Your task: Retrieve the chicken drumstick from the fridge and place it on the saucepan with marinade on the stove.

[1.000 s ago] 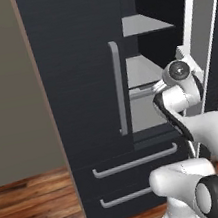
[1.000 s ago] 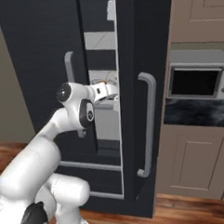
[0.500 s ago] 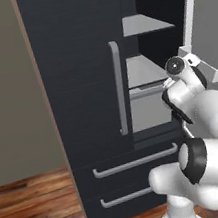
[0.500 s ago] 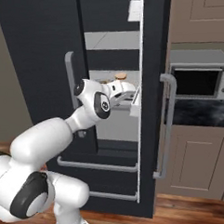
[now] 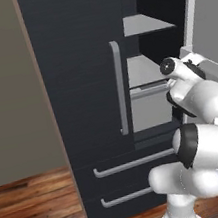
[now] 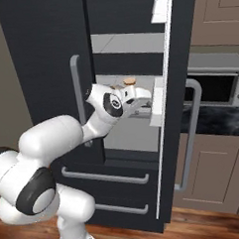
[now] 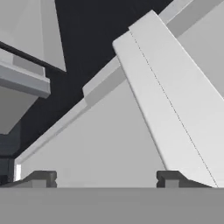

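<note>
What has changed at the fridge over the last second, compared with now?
The right door of the fridge has swung wider open. The arm has moved along with that door, still up against its inner side, gripper leading, jaws apart with nothing between them. The left door and both lower drawers stayed shut.

Black fridge [image 6: 43, 56] with grey bar handles and pale grey shelves; brown wood-grain floor [image 5: 36, 205]; tan cabinets [image 6: 210, 17]; silver microwave [image 6: 216, 81].

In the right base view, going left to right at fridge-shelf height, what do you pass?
Grey fridge door handle → gripper at the open door's inner side → open door's inner edge → open door's bar handle → microwave.
</note>
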### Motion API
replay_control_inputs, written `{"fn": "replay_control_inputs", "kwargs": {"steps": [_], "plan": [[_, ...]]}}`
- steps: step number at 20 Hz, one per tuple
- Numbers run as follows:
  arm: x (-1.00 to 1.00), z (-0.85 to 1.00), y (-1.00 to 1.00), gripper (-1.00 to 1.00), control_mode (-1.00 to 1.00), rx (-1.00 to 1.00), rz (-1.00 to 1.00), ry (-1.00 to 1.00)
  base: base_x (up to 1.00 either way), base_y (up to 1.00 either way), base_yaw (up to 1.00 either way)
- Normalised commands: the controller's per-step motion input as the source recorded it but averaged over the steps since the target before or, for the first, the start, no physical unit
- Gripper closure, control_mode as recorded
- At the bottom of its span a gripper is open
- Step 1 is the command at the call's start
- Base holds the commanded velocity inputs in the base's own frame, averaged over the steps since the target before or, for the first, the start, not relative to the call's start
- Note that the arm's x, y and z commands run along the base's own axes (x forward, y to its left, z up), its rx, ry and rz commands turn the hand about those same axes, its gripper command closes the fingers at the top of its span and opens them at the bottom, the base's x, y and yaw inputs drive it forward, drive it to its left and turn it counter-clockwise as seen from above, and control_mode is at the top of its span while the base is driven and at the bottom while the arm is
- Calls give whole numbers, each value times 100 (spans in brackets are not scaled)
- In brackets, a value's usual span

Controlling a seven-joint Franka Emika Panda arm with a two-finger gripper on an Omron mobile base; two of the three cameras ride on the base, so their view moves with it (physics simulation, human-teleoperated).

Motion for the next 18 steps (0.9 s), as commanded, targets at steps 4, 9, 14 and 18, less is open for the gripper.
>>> {"fn": "replay_control_inputs", "kwargs": {"steps": [4,9,14,18], "plan": [[-35,18,13,-100,-100,18,0,-4,0,0,0],[-63,59,71,-100,-100,13,1,-18,0,0,0],[-56,64,99,-100,-100,13,6,-19,0,0,0],[-46,25,100,-100,-100,14,9,-11,0,0,0]]}}
